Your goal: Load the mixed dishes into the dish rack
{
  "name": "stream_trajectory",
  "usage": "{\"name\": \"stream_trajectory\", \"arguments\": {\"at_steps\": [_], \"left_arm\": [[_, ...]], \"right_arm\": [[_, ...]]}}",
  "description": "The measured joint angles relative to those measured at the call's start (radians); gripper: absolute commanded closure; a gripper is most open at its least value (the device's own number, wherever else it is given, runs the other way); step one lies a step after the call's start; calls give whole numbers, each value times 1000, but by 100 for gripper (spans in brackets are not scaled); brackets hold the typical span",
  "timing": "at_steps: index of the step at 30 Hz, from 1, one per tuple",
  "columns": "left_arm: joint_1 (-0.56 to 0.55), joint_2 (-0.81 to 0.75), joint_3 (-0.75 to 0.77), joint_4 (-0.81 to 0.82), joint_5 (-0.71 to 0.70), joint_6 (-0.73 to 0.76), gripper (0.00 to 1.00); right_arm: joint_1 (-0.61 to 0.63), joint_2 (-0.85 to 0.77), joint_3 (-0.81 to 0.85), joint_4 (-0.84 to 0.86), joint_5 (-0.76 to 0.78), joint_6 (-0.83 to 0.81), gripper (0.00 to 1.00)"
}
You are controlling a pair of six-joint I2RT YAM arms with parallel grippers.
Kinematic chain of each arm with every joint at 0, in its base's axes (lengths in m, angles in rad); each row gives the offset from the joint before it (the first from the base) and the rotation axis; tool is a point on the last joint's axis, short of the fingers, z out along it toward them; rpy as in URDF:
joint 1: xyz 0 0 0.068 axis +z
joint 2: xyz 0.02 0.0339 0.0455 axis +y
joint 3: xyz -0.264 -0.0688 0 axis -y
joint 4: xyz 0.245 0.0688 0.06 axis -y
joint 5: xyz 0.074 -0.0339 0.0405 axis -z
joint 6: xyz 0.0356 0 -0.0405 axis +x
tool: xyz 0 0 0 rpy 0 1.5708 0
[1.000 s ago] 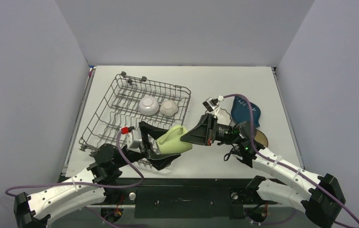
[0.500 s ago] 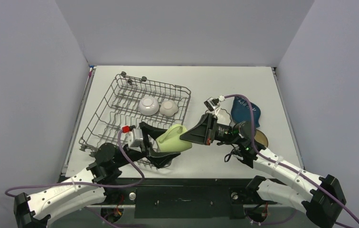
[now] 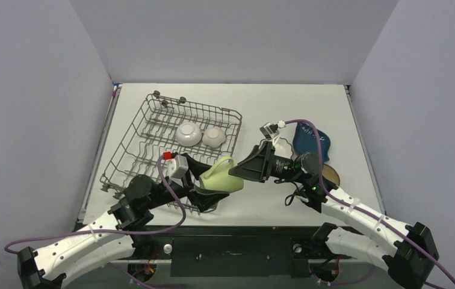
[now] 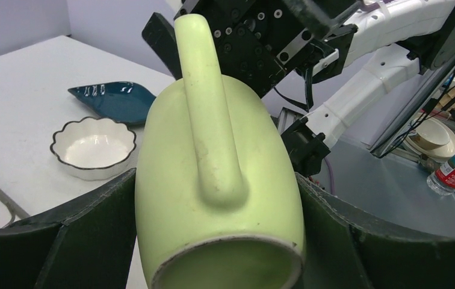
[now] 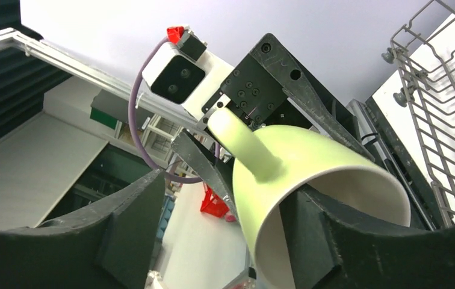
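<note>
Green mug, light in tone, hangs on its side between the two arms at the near right corner of the grey wire dish rack, lifted off the white table. From overhead, left gripper has a black finger on each side of the mug body; right gripper sits at the mug's right end. Two white bowls, one larger and one smaller, rest inside the rack toward its far right. Dark blue dish and a brown bowl lie on the table behind the right arm, the bowl partly hidden. Left wrist view: handle up, base toward the lens, both fingers pressed against the mug's sides, so a pinch on the mug. White scalloped bowl and the blue dish sit side by side on the table beyond. Right wrist view: mug mouth near the lens, right fingers spread, a clear gap on the left side; rack wires at the right edge.
</note>
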Motion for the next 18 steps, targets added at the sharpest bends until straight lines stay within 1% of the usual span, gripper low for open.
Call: {"name": "stream_trajectory", "arguments": {"at_steps": [1,4,11,13,15,18], "left_arm": [[10,-5,1,-13,2,-6,100],[49,-20,3,-46,4,-29,100],[190,-56,5,-76,46,-116,100],[217,-58,33,-140,49,-129,100],[234,-50,83,-237,41,-126,100],[255,-9,212,-436,0,-97,100]], "right_arm": [[-5,0,0,1,1,0,30],[-34,-6,0,0,3,2,25],[-154,-51,-41,0,3,12,24],[-190,-61,-57,-18,-2,14,25],[-228,-76,-64,-70,-4,-2,25],[-313,-112,-64,-217,-7,-76,27]]}}
